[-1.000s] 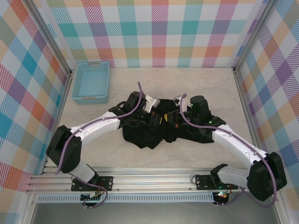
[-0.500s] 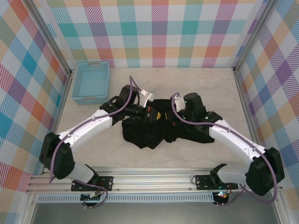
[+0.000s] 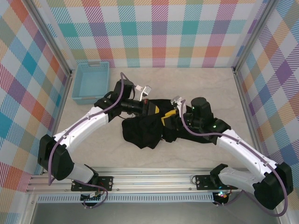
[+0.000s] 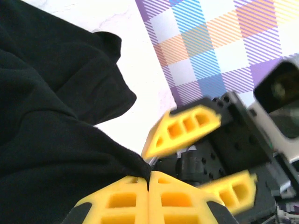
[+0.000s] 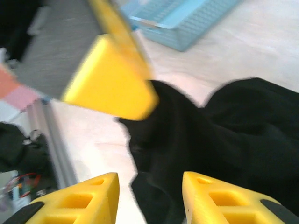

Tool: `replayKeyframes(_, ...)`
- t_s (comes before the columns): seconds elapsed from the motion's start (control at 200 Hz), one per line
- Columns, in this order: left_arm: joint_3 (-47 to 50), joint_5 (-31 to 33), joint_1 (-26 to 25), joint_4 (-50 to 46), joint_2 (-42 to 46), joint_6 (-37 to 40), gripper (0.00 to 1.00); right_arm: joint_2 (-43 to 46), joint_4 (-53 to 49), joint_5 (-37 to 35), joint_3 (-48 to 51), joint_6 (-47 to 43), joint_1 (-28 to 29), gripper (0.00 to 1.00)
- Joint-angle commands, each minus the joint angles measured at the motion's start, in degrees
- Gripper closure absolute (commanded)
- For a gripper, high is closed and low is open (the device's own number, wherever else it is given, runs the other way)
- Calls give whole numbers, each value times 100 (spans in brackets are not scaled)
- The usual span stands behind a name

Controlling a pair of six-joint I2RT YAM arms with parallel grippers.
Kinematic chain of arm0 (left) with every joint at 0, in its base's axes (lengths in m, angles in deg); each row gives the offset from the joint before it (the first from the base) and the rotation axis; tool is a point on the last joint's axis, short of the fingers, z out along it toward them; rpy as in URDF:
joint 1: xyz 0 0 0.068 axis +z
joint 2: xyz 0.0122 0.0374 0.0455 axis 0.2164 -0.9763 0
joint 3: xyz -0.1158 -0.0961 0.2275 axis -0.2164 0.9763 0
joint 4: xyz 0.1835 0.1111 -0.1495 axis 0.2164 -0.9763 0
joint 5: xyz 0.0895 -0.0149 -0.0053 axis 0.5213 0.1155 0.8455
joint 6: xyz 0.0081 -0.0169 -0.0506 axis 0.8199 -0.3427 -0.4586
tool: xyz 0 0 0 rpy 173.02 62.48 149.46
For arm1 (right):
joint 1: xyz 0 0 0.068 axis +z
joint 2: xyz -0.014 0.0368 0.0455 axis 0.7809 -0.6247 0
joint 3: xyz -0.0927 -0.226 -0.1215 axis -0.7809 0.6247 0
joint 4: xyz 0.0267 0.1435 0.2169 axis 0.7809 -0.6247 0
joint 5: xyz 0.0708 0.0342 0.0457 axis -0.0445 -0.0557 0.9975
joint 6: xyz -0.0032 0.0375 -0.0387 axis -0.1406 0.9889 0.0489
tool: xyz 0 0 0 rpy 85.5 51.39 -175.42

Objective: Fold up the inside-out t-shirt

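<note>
The inside-out t-shirt [image 3: 145,131] lies crumpled and black in the middle of the table. My left gripper [image 3: 153,110] is at its far edge, shut on a fold of the cloth. In the left wrist view the yellow fingers [image 4: 122,201] press together with a corner of the t-shirt [image 4: 51,116] pinched in the seam. My right gripper [image 3: 169,119] hovers close beside it, open. In the right wrist view the right gripper [image 5: 149,183] has a wide gap between its fingers, with the t-shirt [image 5: 243,126] below and nothing held.
A light blue basket [image 3: 91,99] stands at the back left, also in the right wrist view as the basket [image 5: 177,18]. Checked walls enclose the table on three sides. The two grippers are very close together over the shirt.
My right gripper has opened, let go of the cloth and risen slightly. My left gripper closed fully on the shirt's fold and shifted slightly toward the back left.
</note>
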Motion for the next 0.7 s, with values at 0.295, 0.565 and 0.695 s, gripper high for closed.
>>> replayKeyframes(0.295, -538, -406, 113, -704, 497, 252, 100, -912, 757, -751, 48, 456, 156, 63)
replayKeyframes(0.565, -563, -524, 627, -1174, 835, 649, 100, -754, 54, -1499, -60, 412, 88, 100)
replayKeyframes(0.695, -510, -515, 742, -1456, 861, 1031, 100, -555, -367, -1923, -124, 457, 0, 100)
